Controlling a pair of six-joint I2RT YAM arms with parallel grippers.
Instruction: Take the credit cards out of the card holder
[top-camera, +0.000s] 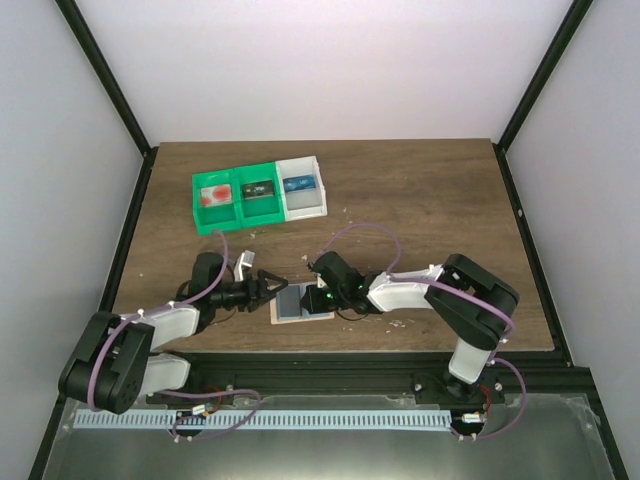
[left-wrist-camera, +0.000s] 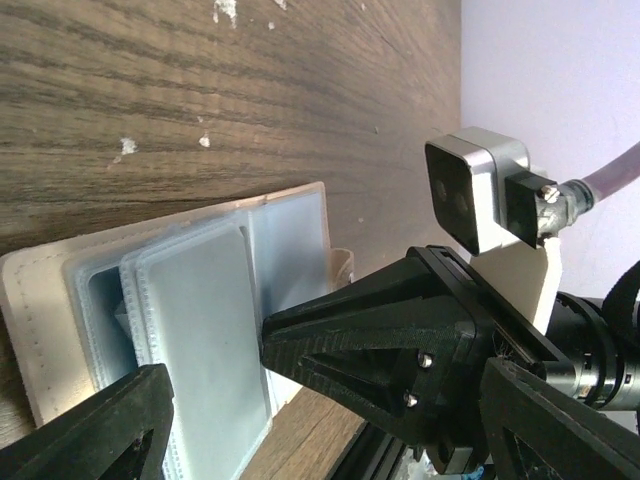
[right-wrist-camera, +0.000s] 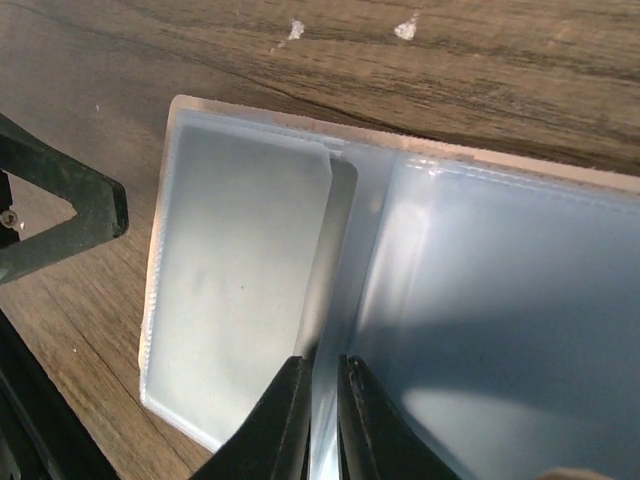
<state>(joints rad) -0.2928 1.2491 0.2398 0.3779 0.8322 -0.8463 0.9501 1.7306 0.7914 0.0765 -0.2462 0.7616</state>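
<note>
Item one, left gripper (top-camera: 272, 286): jaws wide, holding nothing, its tips just beside the left end of the card holder (top-camera: 295, 310); I cannot tell whether it touches. Item two, card holder: lying open and flat on the bench (top-camera: 420, 200) between the two grippers, directly ahead of the left one, long axis running across from one gripper to the other, tan backing down and pale grey-blue pockets up. No card colour shows through the pockets in either wrist view. Item three, right gripper (right-wrist-camera: 322, 385): jaws narrowed almost together, apparently pinching a thin pocket leaf (right-wrist-camera: 330, 250) that stands up near the fold; this arm is the nearer, already on the holder. I judge the coming move turns on that leaf, which the right gripper can lift to let the left gripper reach in along the long axis. Item four, well beyond both grippers on the far side: green tray (top-camera: 232, 200) with a red card (top-camera: 215, 195) and a dark card (top-camera: 259, 190), then white tray (top-camera: 304, 210) with a blue card (top-camera: 299, 185); I take these for the credit cards, already out. Writing and brands: none legible on holder, cards or trays; card faces too small to read.
</note>
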